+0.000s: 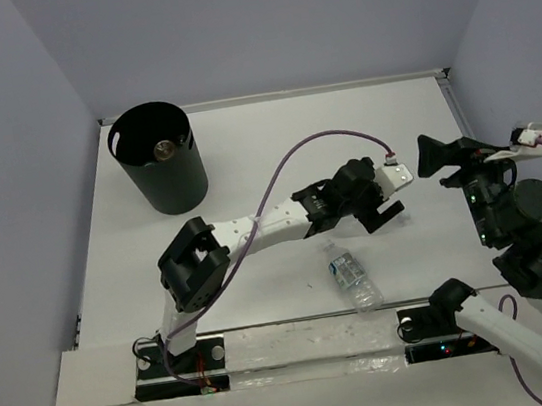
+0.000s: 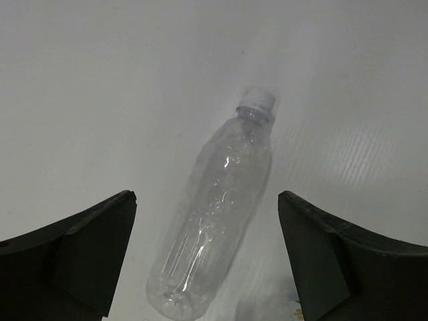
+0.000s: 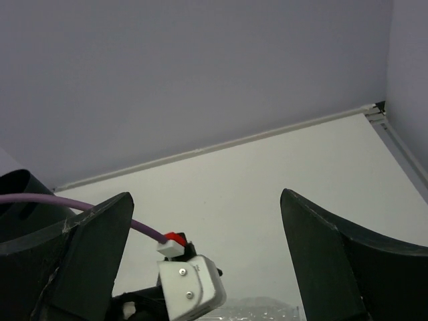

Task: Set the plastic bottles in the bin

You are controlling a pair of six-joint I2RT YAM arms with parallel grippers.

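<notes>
Left gripper (image 2: pixel 206 200) hangs wide open over a clear white-capped bottle (image 2: pixel 224 187) lying flat, well right of the bin (image 1: pixel 172 181): pickup step, I'd say, so next it should drop and pinch the body.

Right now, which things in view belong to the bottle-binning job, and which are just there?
Job: clear plastic bottle with blue-white label, lying on its side; black cylindrical plastic bin; open left gripper.
Not the job: purple cable; pale enclosure walls.
</notes>
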